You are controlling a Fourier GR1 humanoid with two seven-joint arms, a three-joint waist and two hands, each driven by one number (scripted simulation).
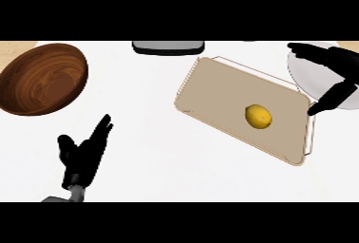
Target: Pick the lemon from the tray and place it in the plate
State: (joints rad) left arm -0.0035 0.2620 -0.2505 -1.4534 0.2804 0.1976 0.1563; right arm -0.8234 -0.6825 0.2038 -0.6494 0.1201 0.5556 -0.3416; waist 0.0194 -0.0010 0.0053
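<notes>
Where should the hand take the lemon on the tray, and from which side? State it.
Probably across the lemon's narrow middle, coming from above: it lies flat and alone on the tray, long axis up-down in view, with the right hand open at the tray's right edge.

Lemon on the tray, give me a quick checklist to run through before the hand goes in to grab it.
1. Yellow lemon lying free on the beige rectangular tray: ok.
2. Right hand open, holding nothing: ok.
3. Right hand over the lemon: not ok, it is above the grey round plate, beside the tray.
4. Plate free to receive the lemon: cannot tell, the hand covers much of it.
5. Left hand open and away from the tray: ok.
</notes>
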